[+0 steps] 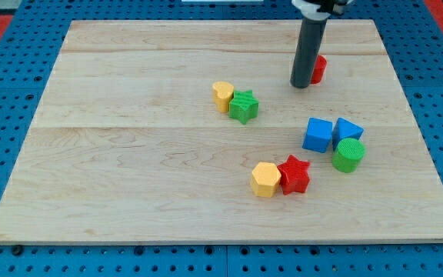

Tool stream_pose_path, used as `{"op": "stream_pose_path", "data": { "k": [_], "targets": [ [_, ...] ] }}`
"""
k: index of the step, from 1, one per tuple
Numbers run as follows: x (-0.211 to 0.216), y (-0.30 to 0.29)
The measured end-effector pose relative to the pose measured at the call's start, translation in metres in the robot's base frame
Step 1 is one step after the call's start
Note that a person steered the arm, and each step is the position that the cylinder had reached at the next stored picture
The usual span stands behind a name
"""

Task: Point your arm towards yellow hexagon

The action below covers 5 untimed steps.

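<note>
The yellow hexagon (265,179) lies on the wooden board (129,154) at the lower middle, touching a red star (294,174) on its right. My tip (300,85) is the lower end of a dark rod near the view's top, right of centre. It stands far above the yellow hexagon in the view, right next to a red block (318,68) that it partly hides.
A yellow heart-like block (222,95) touches a green star (244,106) left of my tip. Two blue blocks (318,135) (348,131) and a green cylinder (348,155) sit at the right. Blue pegboard (6,115) surrounds the board.
</note>
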<state>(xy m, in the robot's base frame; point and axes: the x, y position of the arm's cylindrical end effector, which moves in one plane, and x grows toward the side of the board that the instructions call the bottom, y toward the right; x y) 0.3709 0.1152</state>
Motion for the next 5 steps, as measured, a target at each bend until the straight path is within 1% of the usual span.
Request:
{"op": "stream_pose_path", "data": {
  "k": [1, 3, 4, 5],
  "targets": [
    [0.054, -0.033],
    [0.13, -0.15],
    [0.177, -0.152],
    [0.222, -0.111]
  ]
}}
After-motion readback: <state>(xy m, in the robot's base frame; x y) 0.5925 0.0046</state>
